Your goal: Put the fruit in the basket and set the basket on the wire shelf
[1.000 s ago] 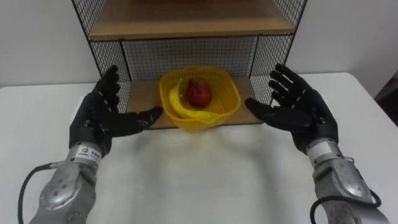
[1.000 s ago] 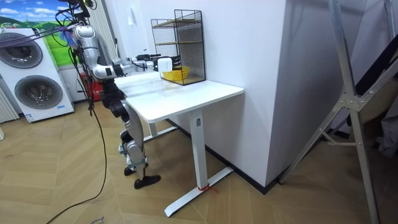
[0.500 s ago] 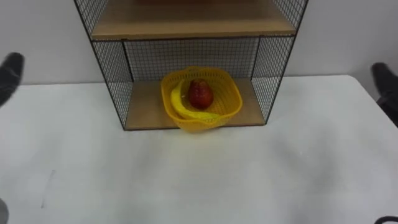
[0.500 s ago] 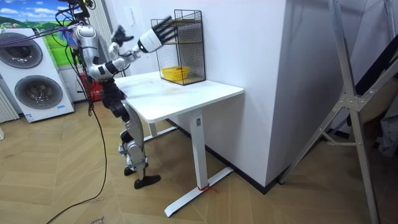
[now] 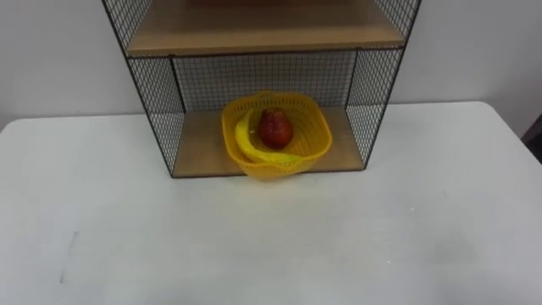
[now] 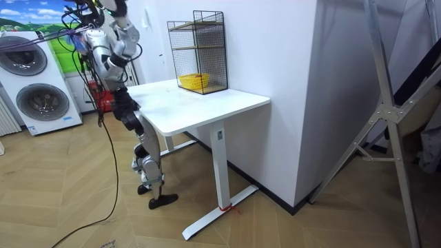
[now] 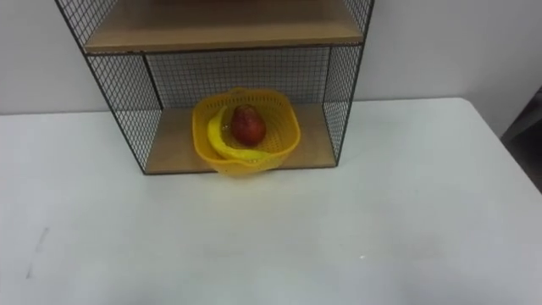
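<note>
A yellow plastic basket point(image 5: 275, 135) stands on the bottom board of the black wire shelf point(image 5: 161, 93), its front rim at the board's edge. Inside it lie a red apple point(image 5: 275, 127) and a yellow banana point(image 5: 247, 146) curved along the left wall. The right eye view has the same basket point(image 7: 246, 131) and shelf point(image 7: 127, 93). In the room view I stand at the table's left side with both arms lifted beside my head. One raised hand point(image 6: 114, 7) sits at the top edge, too small to read.
The white table point(image 5: 271, 237) spreads in front of the shelf. A wooden upper board point(image 5: 262, 34) sits above the basket. In the room view, washing machines point(image 6: 38, 96) stand behind me, and the table point(image 6: 207, 103) meets the wall.
Both hands drew back from either side of the basket, swung outward and up, and left the eye views. The basket with the fruit stays on the shelf's bottom board.
</note>
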